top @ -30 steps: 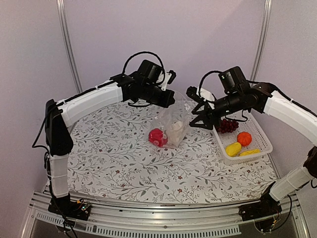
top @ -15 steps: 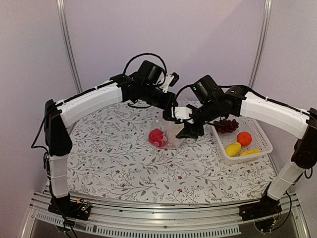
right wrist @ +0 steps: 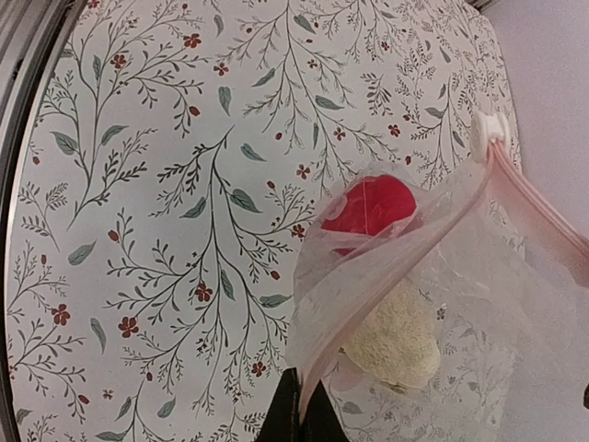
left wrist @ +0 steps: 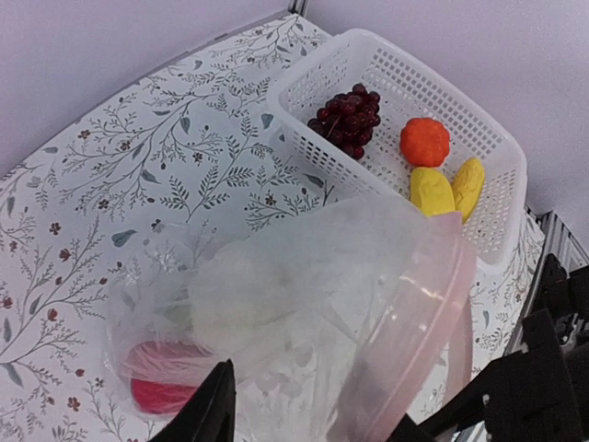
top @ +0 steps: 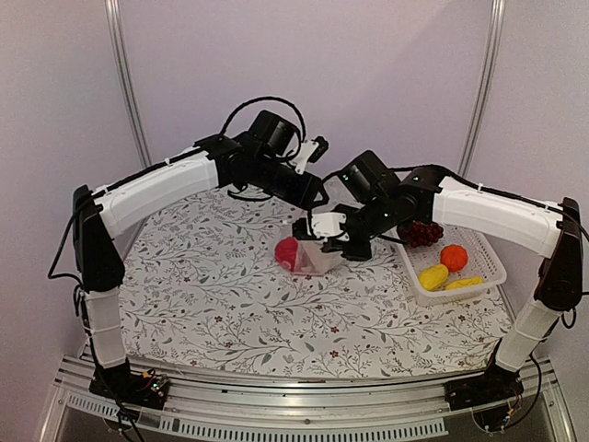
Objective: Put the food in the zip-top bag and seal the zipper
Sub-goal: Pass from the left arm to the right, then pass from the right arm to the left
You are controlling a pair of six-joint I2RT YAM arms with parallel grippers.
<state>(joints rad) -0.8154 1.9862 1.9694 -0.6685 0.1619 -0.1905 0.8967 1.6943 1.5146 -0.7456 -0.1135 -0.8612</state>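
The zip-top bag (top: 324,250) sits mid-table with the red pepper (top: 288,251) and the white cauliflower (right wrist: 396,336) inside it. In the right wrist view, my right gripper (right wrist: 299,407) is shut on the bag's mouth edge, pinching the pink zipper (right wrist: 414,244). My left gripper (left wrist: 322,419) hovers over the bag (left wrist: 304,276) with its jaws apart, the zipper (left wrist: 423,304) running past its right finger. The grape bunch (left wrist: 345,118), orange piece (left wrist: 425,141), lemon-like piece (left wrist: 431,189) and banana (left wrist: 467,182) lie in the basket.
The white mesh basket (top: 490,250) stands at the right of the table, close behind my right arm. A white tab (right wrist: 488,129) sits at the far end of the zipper. Flowered cloth covers the table (top: 230,313).
My right gripper swung left from the basket to the bag and shut on its mouth edge. My left gripper opened and let go of the bag.
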